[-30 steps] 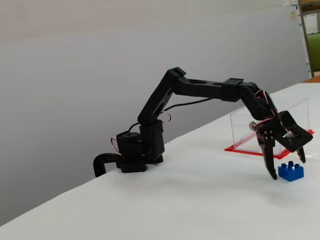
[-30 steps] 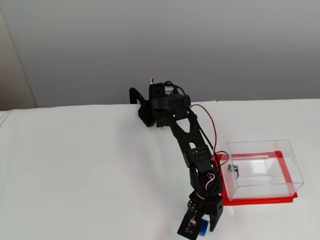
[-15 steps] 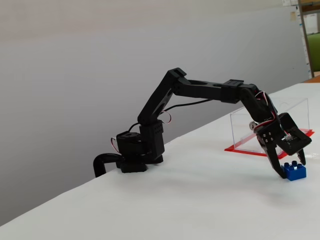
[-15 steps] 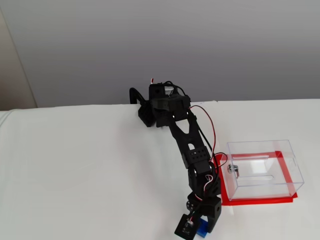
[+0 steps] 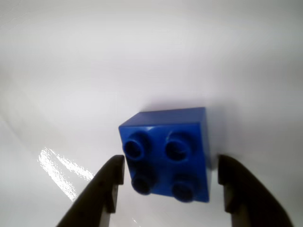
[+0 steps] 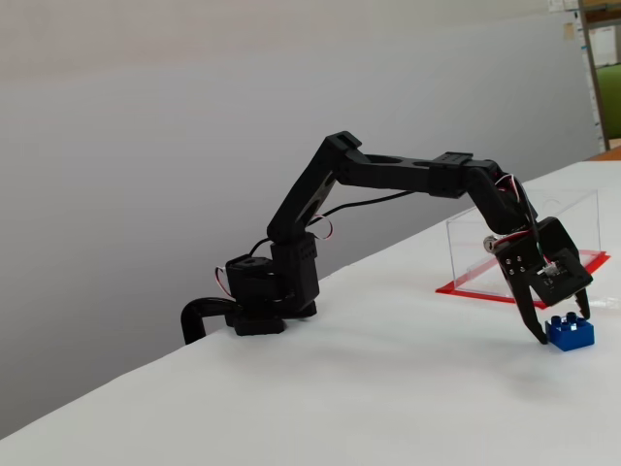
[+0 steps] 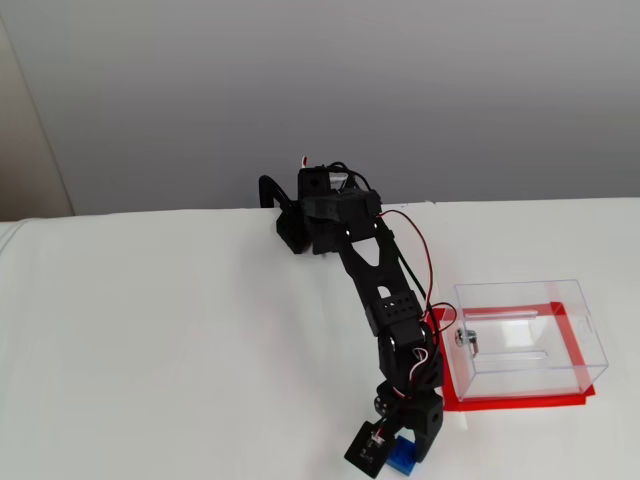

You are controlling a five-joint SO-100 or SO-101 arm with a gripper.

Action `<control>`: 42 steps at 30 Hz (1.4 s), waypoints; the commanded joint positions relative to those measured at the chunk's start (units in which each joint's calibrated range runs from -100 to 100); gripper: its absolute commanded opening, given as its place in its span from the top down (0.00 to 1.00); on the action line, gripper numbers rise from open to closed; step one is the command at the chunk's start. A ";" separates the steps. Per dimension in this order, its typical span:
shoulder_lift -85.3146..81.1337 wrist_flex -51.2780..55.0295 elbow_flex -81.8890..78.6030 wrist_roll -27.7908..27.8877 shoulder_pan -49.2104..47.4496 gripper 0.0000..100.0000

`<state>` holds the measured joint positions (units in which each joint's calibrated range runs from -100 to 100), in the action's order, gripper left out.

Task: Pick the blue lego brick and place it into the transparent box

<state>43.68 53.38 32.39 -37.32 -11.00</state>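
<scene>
The blue lego brick (image 5: 165, 153) rests studs-up on the white table. My gripper (image 5: 168, 179) is open and straddles it, one black finger (image 5: 106, 194) to its left and the other (image 5: 236, 196) to its right, each with a thin gap. In a fixed view the gripper (image 6: 563, 325) reaches down to the table around the brick (image 6: 572, 335), just in front of the transparent box (image 6: 524, 243). In the fixed view from above, the brick (image 7: 403, 463) peeks out under the gripper (image 7: 388, 455), left of and nearer than the box (image 7: 525, 335) on its red base.
The arm's base (image 6: 257, 301) is clamped at the table's back edge by a grey wall. A silver lock (image 7: 463, 338) sits on the box wall facing the arm. White table surface (image 7: 150, 350) stretches to the left.
The gripper has stayed low around the brick and its fingers have narrowed from a wide spread to just beside the brick's sides. The brick stays on the table.
</scene>
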 commanded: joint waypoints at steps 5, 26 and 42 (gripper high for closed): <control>-0.11 1.10 1.24 -0.31 0.39 0.78; -0.95 1.18 4.59 6.84 0.76 0.78; -0.19 1.18 4.50 5.75 0.39 0.82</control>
<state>44.36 54.41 34.69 -31.27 -11.11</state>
